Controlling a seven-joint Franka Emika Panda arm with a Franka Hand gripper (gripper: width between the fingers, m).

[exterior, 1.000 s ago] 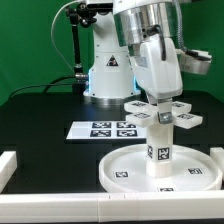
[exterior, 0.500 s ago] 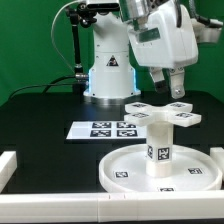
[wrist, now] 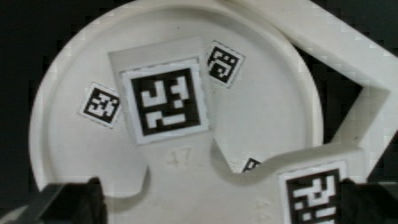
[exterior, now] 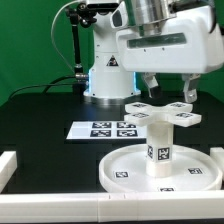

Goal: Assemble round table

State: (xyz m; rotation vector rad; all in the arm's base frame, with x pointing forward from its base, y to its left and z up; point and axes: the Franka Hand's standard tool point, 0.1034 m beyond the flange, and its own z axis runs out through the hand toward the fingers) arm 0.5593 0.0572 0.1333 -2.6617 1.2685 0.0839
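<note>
The round disc [exterior: 125, 170] lies rim up at the front of the table. The short thick leg [exterior: 158, 145] stands upright in its middle. The cross-shaped foot [exterior: 160, 113] sits on top of the leg. My gripper [exterior: 170, 90] hangs just above the foot, open and empty, with a finger on either side. In the wrist view the foot [wrist: 178, 150] with its tags fills the picture, over the disc's rim [wrist: 80, 60]. The dark fingertips [wrist: 71, 200] show at the edge, set wide apart, and the gripper [wrist: 214, 208] holds nothing.
The marker board [exterior: 105, 128] lies flat behind the disc on the exterior view's left. The robot's base [exterior: 108, 70] stands at the back. White bars edge the workspace at the left [exterior: 8, 165], the front [exterior: 60, 207] and the right [exterior: 218, 155].
My gripper was down on the foot atop the leg. It has let go, risen and turned, and now hovers open above the foot. The foot stays on the leg.
</note>
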